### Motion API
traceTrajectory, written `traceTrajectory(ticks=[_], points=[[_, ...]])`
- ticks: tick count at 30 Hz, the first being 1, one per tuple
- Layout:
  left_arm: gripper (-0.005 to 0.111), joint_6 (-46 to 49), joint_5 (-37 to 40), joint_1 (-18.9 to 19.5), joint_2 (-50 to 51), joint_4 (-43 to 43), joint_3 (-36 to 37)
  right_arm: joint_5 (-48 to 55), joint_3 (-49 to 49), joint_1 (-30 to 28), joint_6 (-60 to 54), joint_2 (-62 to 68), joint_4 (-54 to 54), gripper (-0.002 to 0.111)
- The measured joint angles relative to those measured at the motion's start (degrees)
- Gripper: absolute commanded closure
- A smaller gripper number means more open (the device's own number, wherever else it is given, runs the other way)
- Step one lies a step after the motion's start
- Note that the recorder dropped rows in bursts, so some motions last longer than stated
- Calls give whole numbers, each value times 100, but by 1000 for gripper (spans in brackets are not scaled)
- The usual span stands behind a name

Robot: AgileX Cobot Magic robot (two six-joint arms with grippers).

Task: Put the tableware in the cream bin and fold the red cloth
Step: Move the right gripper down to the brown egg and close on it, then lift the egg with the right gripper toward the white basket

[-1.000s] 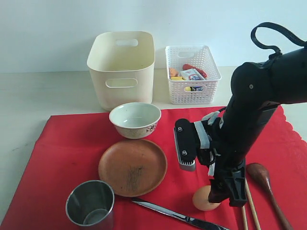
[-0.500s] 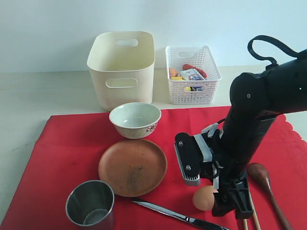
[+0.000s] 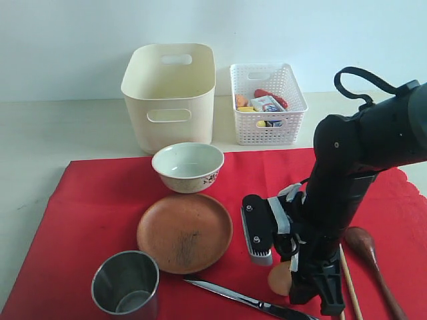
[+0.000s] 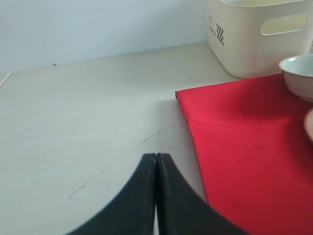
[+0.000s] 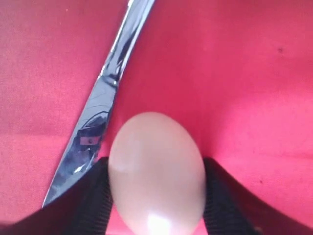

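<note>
On the red cloth (image 3: 87, 220) lie the white bowl (image 3: 187, 166), brown plate (image 3: 185, 231), steel cup (image 3: 125, 283), knife (image 3: 240, 300), chopsticks (image 3: 349, 287) and dark spoon (image 3: 370, 257). The cream bin (image 3: 170, 93) stands behind the cloth. My right gripper (image 3: 285, 283) is down at the cloth's front, its fingers pressed against both sides of a pale egg (image 5: 156, 171), with the knife blade (image 5: 105, 107) just beside it. My left gripper (image 4: 156, 155) is shut and empty over bare table beside the cloth's corner (image 4: 183, 95); the exterior view does not show it.
A white lattice basket (image 3: 268, 103) with food packets stands to the right of the cream bin. The right arm (image 3: 353, 167) leans over the cloth's right half and hides part of the chopsticks. Pale tabletop (image 4: 88, 112) stretches left of the cloth.
The right gripper has dropped lower over the egg and its jaws have closed in against the egg's sides. The left gripper has stayed shut.
</note>
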Motion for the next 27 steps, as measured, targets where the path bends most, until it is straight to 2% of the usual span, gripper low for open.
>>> traceTrajectory(ticks=[4,8,14,19,27], points=[[107,0,0,0,0,0,0,0,0,0,295,0,0,93],[107,0,0,0,0,0,0,56,0,0,390,0,0,102],[107,0,0,0,0,0,0,634,-310,0,540,3,-36,103],[107,0,0,0,0,0,0,898,-582,0,1082,3,-36,103],[107,0,0,0,0,0,0,922,-880,0,3535,13,-24,103]])
